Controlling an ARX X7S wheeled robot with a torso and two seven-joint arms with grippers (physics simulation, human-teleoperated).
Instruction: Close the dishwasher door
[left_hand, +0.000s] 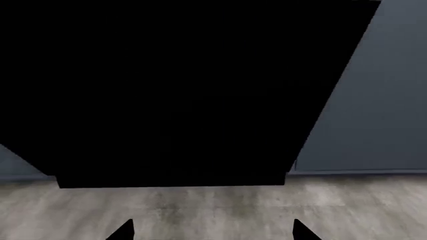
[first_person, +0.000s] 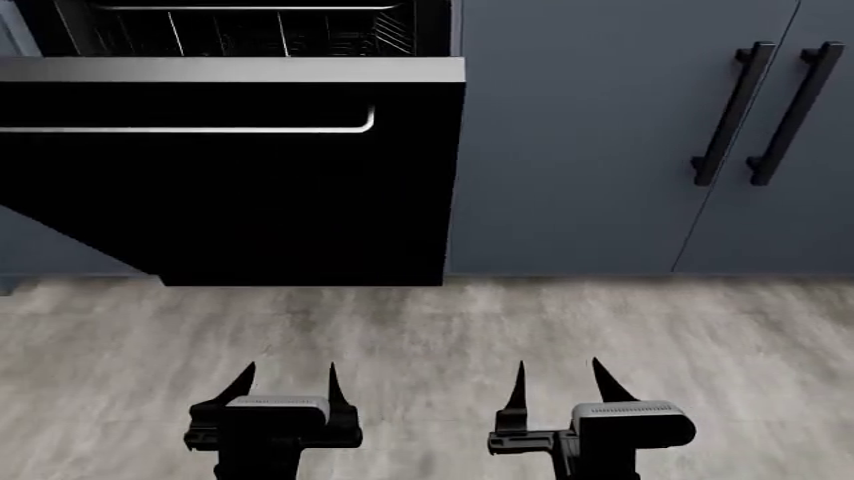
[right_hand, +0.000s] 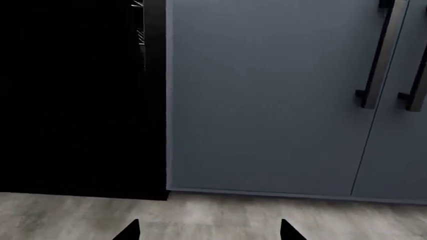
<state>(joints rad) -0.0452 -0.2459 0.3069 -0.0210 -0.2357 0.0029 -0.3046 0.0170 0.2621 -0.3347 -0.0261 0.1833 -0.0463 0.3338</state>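
Left gripper (first_person: 288, 384), jaws apart and empty, hangs low before the partly open dishwasher door (first_person: 267, 210); press its upper panel squarely, avoiding the handle (first_person: 187, 128).

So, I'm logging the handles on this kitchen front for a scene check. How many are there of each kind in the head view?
Long silver bar handle on the dishwasher door: 1
Short black vertical handles on the grey-blue cabinet doors: 2
Total: 3
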